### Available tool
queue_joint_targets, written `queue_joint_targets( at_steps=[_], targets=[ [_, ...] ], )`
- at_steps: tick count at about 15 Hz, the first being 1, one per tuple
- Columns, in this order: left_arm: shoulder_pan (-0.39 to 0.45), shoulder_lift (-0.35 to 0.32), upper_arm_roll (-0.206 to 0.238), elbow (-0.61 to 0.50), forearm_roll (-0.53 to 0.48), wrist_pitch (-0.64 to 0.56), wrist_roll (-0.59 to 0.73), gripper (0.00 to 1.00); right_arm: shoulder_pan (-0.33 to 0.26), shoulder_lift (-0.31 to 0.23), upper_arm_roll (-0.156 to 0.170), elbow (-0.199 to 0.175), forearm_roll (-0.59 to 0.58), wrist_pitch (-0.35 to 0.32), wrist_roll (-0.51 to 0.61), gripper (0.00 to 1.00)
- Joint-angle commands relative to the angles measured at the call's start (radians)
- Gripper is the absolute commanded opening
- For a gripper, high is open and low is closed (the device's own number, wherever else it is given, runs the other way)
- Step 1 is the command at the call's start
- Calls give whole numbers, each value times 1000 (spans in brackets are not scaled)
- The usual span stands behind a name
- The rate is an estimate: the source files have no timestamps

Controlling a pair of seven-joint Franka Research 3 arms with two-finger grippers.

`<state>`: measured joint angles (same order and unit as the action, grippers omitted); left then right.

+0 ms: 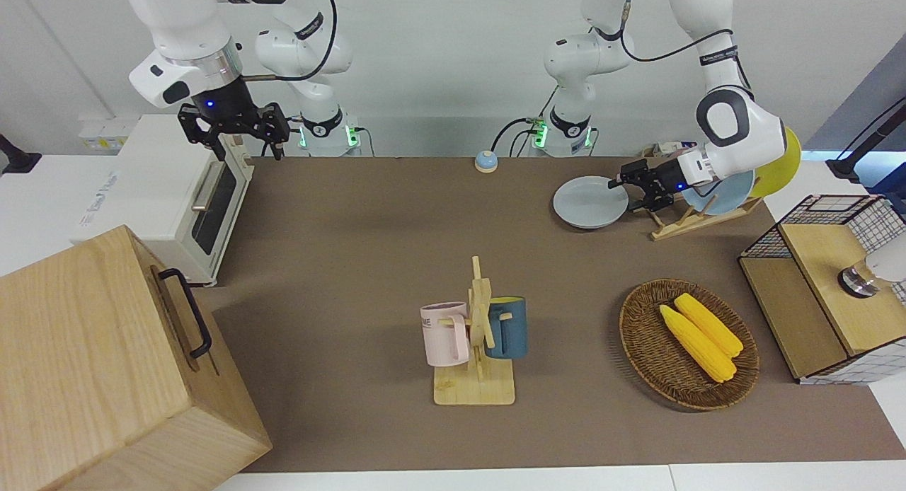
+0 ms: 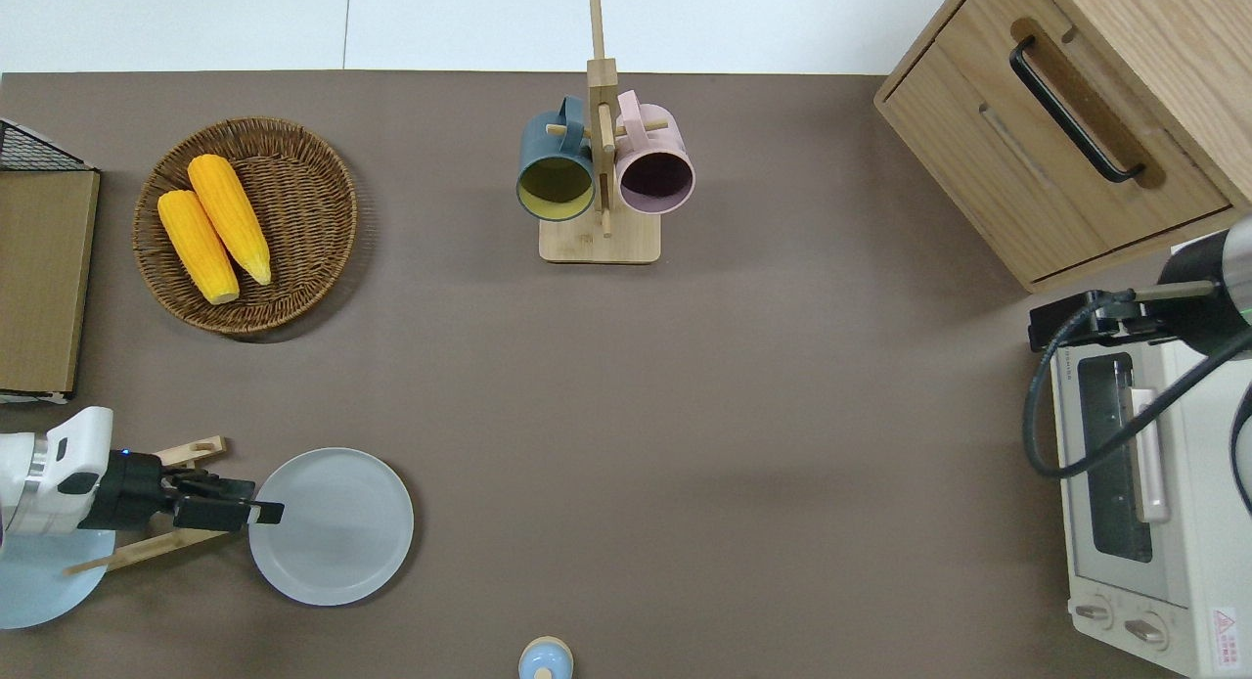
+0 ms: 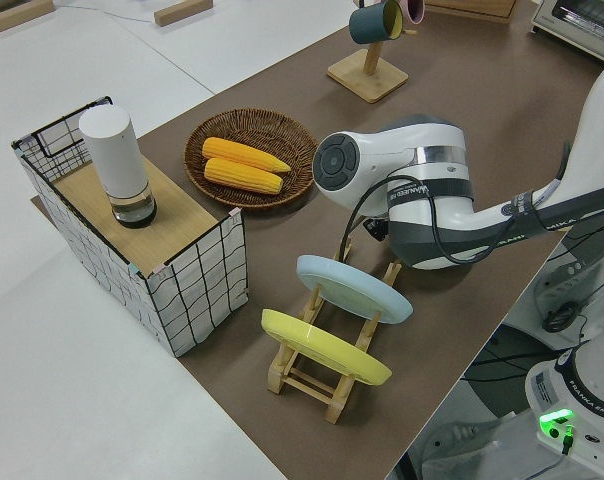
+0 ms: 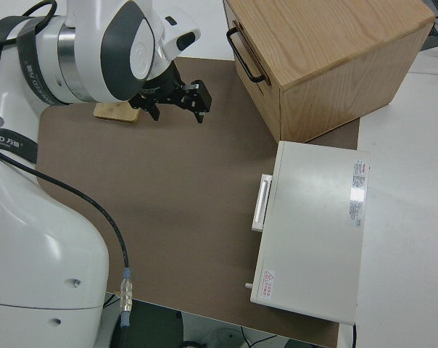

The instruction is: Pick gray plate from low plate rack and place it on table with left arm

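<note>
The gray plate (image 1: 591, 202) (image 2: 331, 525) lies flat on the brown table (image 1: 368, 264) (image 2: 743, 415), beside the low plate rack (image 1: 690, 218) (image 2: 147, 542) (image 3: 327, 380) toward the table's middle. My left gripper (image 1: 623, 182) (image 2: 264, 511) is at the plate's rim on the rack's side, slanted and low, with its fingers apart and holding nothing. In the left side view the arm hides the plate. The right arm is parked, its gripper (image 1: 233, 134) (image 4: 179, 98) open and empty.
A light blue plate (image 1: 729, 194) (image 3: 352, 287) and a yellow plate (image 1: 786, 158) (image 3: 322, 347) stand in the rack. A wicker basket with corn (image 2: 245, 224), a mug tree (image 2: 602, 170), a small bell (image 2: 545, 659), a toaster oven (image 2: 1135, 522), a wooden cabinet (image 2: 1076, 121) and a wire crate (image 1: 828, 286) stand around.
</note>
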<state>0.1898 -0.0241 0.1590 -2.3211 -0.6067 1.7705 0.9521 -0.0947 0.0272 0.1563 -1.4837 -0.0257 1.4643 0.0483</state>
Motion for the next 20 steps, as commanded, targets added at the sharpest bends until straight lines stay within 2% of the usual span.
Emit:
queue_joint_targets(
  at_steps=[1, 4, 8, 9, 11, 12, 14, 18, 20],
  targets=[
    [-10, -62, -34, 11, 60, 23, -88, 995, 7, 0, -6, 6, 3, -1, 4, 983],
    [-10, -108, -96, 40, 111, 18, -215, 995, 7, 2, -6, 6, 3, -1, 4, 983],
    [-10, -192, -146, 115, 200, -20, -390, 995, 7, 0, -6, 6, 3, -1, 4, 983],
    [-12, -198, -153, 152, 217, -52, -444, 995, 7, 0, -6, 6, 3, -1, 4, 983],
    [-12, -206, -193, 265, 327, -136, -566, 993, 7, 0, -6, 6, 3, -1, 4, 983],
    [-10, -208, -217, 313, 353, -158, -632, 995, 7, 0, -6, 6, 3, -1, 4, 983],
    [-10, -206, -236, 406, 378, -203, -705, 995, 7, 0, -6, 6, 3, -1, 4, 983],
    [-10, -195, -305, 552, 495, -203, -855, 1000, 7, 0, -6, 6, 3, -1, 4, 983],
    [-10, -188, -309, 582, 505, -204, -862, 1000, 7, 0, -6, 6, 3, -1, 4, 983]
  ],
)
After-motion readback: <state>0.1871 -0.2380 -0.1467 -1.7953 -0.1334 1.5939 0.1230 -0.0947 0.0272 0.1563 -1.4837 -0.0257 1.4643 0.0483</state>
